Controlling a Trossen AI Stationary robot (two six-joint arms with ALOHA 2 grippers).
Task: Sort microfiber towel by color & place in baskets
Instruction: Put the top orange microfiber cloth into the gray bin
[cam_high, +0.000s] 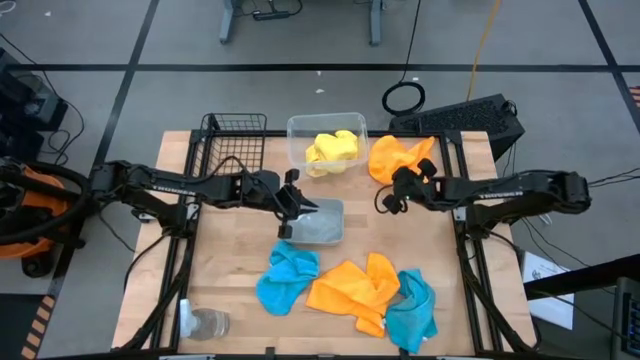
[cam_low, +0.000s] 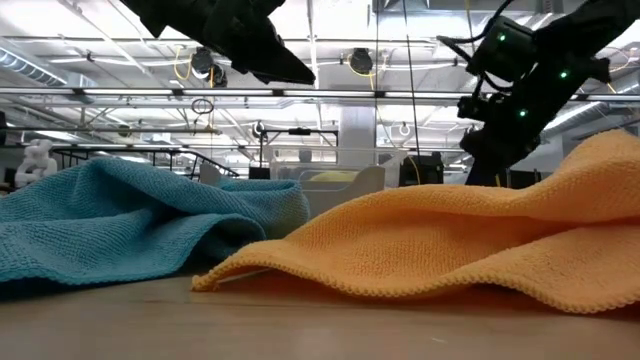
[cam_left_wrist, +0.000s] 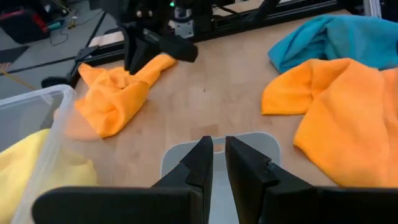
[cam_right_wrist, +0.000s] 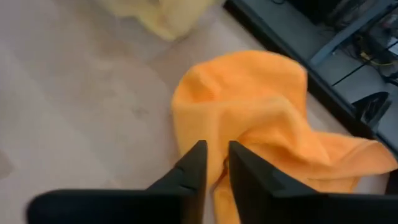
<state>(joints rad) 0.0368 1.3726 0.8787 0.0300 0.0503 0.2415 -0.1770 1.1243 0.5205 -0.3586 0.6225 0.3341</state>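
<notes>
Seen from above: wooden table (cam_high: 230, 290) with sorting barely begun. Still loose across the near side, a heap of towels: a large orange towel (cam_high: 352, 287) in the middle, a blue towel (cam_high: 285, 277) touching it on one side, a teal-blue towel (cam_high: 413, 310) on the other. Further back, black wire-mesh basket (cam_high: 232, 140) apparently holding no towel, though hard to be sure. Beside it, clear plastic tub (cam_high: 298, 140) already holding a yellow towel (cam_high: 332, 150), the only piece visibly sorted. Just beside the tub, lying on the bare table, a second orange towel (cam_high: 395, 155), not yet in any basket. Small grey tray (cam_high: 322, 222) in the middle, no towel visible inside. Left gripper (cam_high: 290, 205) hovering over the tray's edge, fingers nearly together, holding nothing. Right gripper (cam_high: 405, 182) right at the second orange towel, fingers (cam_right_wrist: 194, 167) narrow with orange cloth just ahead of the tips; cannot tell whether any cloth is pinched. Clear plastic bottle (cam_high: 208, 323) at the near corner. Judged remaining: all orange and blue towels
</notes>
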